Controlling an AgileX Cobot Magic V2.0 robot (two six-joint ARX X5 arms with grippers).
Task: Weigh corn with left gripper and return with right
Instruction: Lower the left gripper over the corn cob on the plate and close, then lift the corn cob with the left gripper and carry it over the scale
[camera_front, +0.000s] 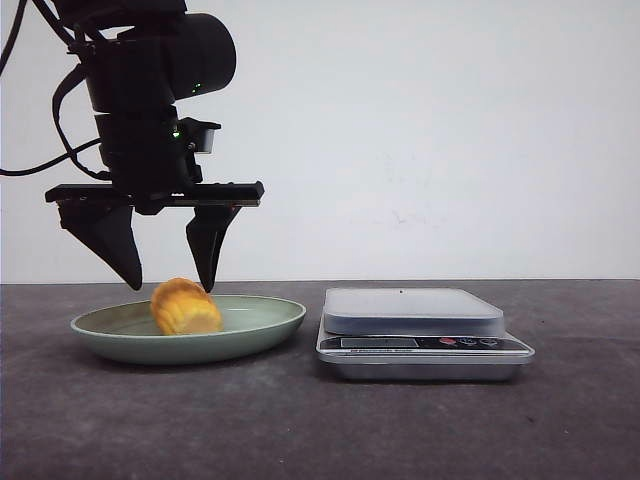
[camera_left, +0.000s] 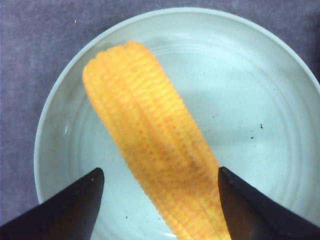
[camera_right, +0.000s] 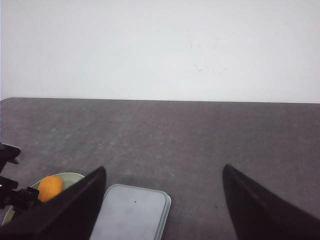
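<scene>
The yellow-orange corn (camera_front: 184, 307) lies on the pale green plate (camera_front: 262, 318) at the left of the table. My left gripper (camera_front: 173, 283) hangs open just above it, one black finger on each side of the cob, neither touching it. In the left wrist view the corn (camera_left: 150, 132) runs slantwise across the plate (camera_left: 250, 85) between the two fingertips (camera_left: 85, 192). My right gripper (camera_right: 162, 172) is open and empty, above and in front of the scale (camera_right: 131, 212); it is outside the front view. The corn also shows small in the right wrist view (camera_right: 49, 187).
A silver kitchen scale (camera_front: 420, 325) with a flat grey pan stands right of the plate, close to its rim. The table is dark grey (camera_front: 300, 420), with a white wall behind. Part of the left arm shows at the right wrist view's edge (camera_right: 7, 172).
</scene>
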